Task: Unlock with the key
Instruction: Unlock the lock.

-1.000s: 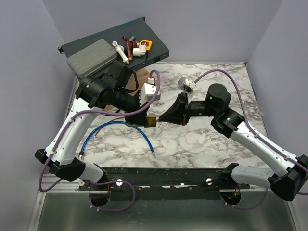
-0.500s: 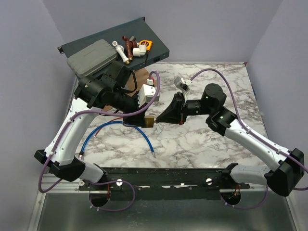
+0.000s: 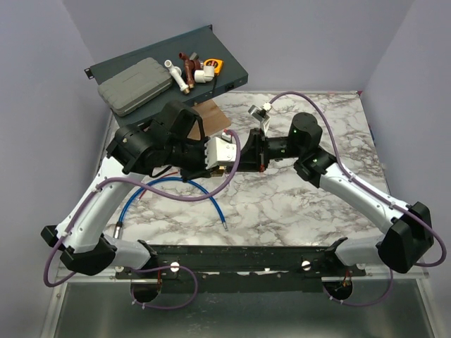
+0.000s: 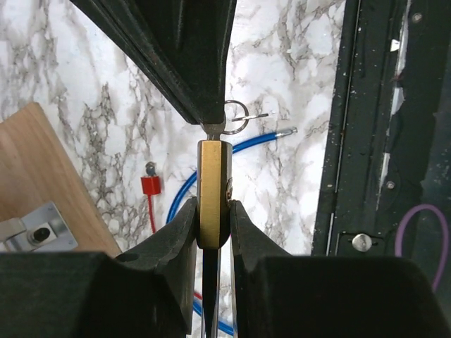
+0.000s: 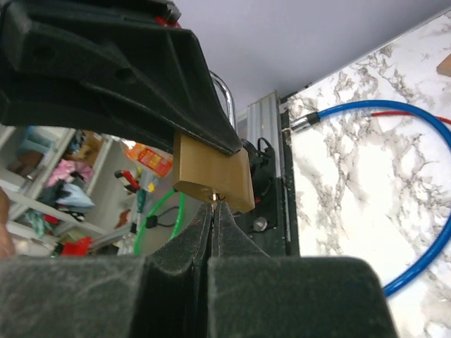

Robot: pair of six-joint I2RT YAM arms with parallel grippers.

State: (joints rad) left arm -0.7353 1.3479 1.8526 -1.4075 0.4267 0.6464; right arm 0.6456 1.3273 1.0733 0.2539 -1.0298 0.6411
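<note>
Left fingers [image 4: 176, 236] and right fingers [image 4: 176, 56] close off 9 and 3 o'clock of the brass padlock [image 4: 213, 193]. A blue cable [image 5: 366, 107] loops at 7, a wooden board [image 3: 210, 113] lies at 12, and bare surface [image 3: 282, 204] opens toward 5 o'clock.

Plain lavender walls [image 3: 296, 35] are enclosing a white marble-patterned tabletop [image 3: 296, 204] under even light, while cluttered shelves [image 5: 49, 169] are showing beyond its edge.

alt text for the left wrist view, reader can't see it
A brass padlock, seen edge-on, is clamped between the left arm's two black fingers. From above, the right arm's black fingers pinch a tiny silver key at the padlock's top edge, a wire ring beside it. Behind lie a white marble tabletop, a blue cable and a wooden board.
</note>
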